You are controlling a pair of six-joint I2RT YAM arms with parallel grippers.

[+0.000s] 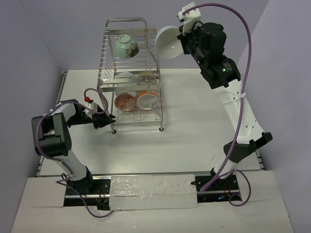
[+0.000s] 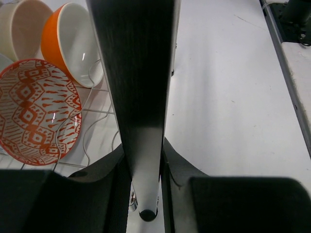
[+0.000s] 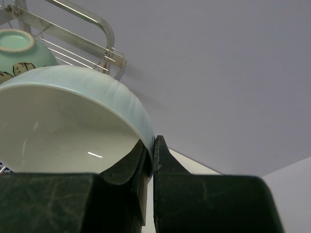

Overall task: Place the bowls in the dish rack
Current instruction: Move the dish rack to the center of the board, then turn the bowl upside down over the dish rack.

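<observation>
Six bowls (image 1: 126, 47) — one dish rack (image 1: 126, 20)

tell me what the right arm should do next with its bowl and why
Probably ease the pale bowl left over the dish rack's upper tier, beside the mint bowl: the right gripper pinches its rim, and it hangs just outside the rack's right edge.

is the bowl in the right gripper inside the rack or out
Out. The right gripper holds the bowl by its rim, in the air beside the rack.

Black-and-white arms (image 1: 238, 114), purple cables (image 1: 250, 36).
</observation>
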